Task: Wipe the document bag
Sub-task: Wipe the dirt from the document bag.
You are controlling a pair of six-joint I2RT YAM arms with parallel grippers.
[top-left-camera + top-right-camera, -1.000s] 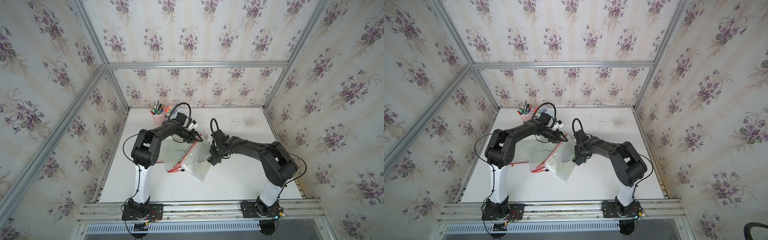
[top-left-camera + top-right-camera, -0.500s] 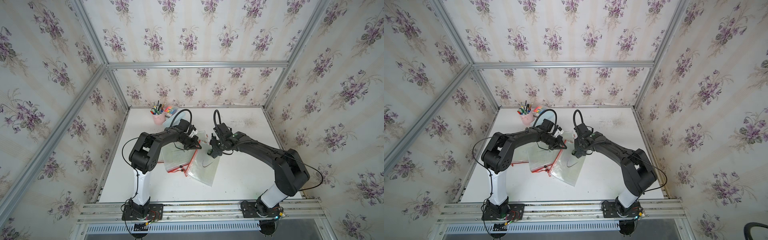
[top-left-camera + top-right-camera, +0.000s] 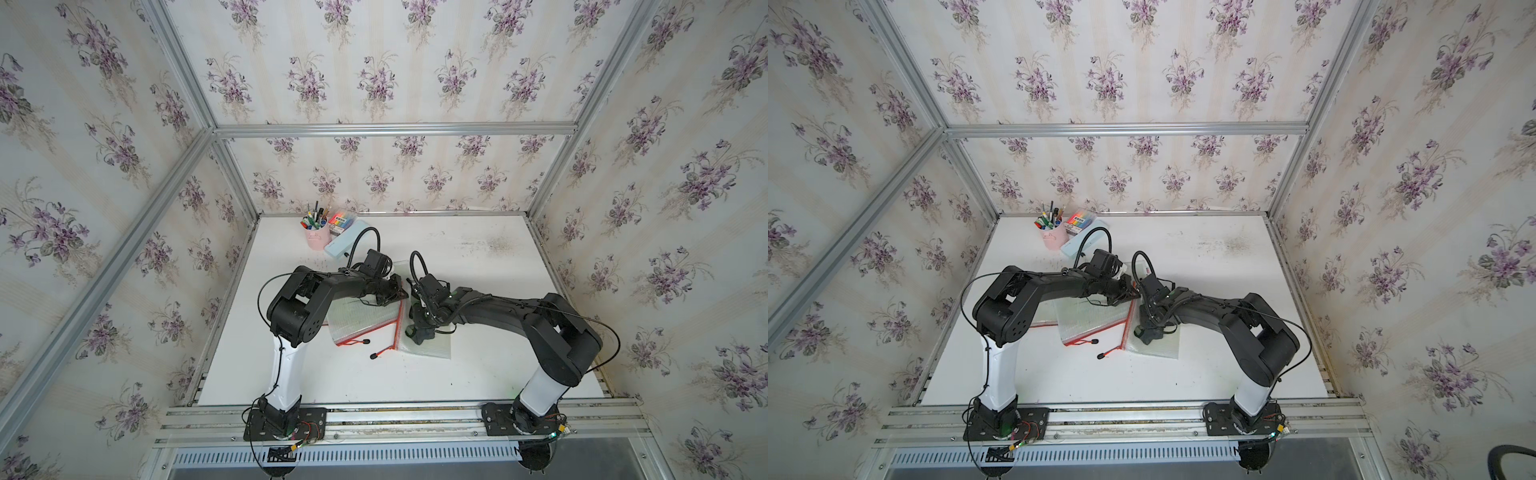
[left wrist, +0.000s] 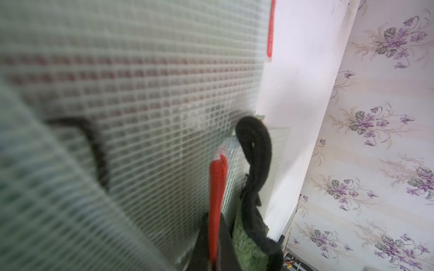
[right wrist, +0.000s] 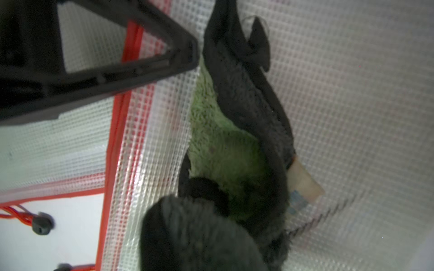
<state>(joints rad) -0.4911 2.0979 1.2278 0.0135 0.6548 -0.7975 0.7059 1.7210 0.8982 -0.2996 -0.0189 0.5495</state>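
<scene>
- The document bag (image 3: 436,351), clear mesh with red trim, lies flat on the white table (image 3: 498,291), centre of the frame in both top views. It is close beside a 2nd bag (image 3: 361,322) of the same kind.
- The left gripper (image 3: 400,291) has its jaws pressed together, apparently pinching the bag's red edge at its far corner as an anchor.
- The right gripper (image 3: 420,322) has its jaws nipped on a dark-and-green cloth (image 5: 234,140), which rests on the bag's mesh face.
- Done: cloth in hand, bag anchored, cloth in contact with the bag.
- Outstanding: dark streaks (image 5: 317,220) show uncleaned just beside the cloth, lower right of the right wrist view. I judge the wiping to be at an early stage, with most of the face left to cover.
</scene>
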